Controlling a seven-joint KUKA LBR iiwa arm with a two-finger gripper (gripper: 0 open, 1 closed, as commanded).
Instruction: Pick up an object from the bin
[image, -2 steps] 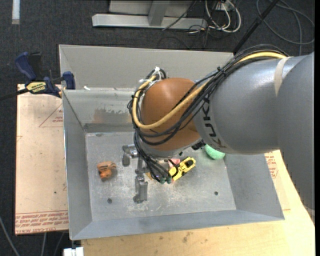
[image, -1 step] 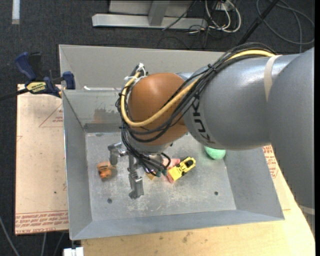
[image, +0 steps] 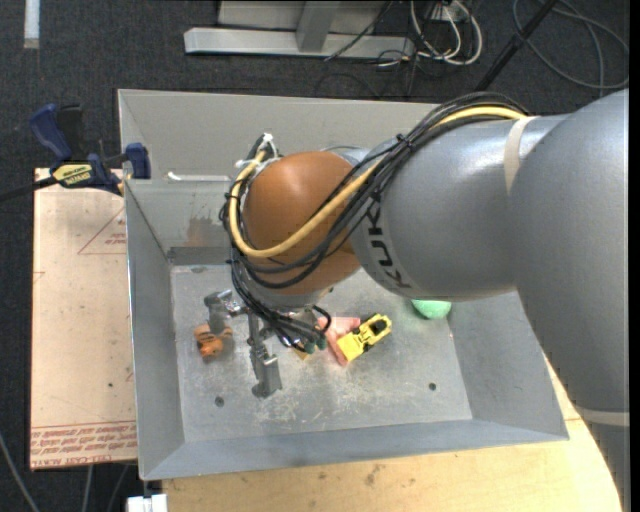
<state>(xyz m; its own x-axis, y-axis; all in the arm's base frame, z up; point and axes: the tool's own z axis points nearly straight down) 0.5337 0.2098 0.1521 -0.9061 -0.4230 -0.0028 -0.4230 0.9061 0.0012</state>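
Claw (image: 241, 345) gapes empty beside a small orange piece (image: 210, 343); yellow toy (image: 363, 337) lies near.

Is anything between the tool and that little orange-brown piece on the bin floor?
Nothing visible: only bare bin floor separates the tool from the orange-brown piece. The yellow toy lies on the tool's far side.

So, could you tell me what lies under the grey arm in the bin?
A pale green thing pokes out from under the arm on the bin floor; the arm covers the rest of it.
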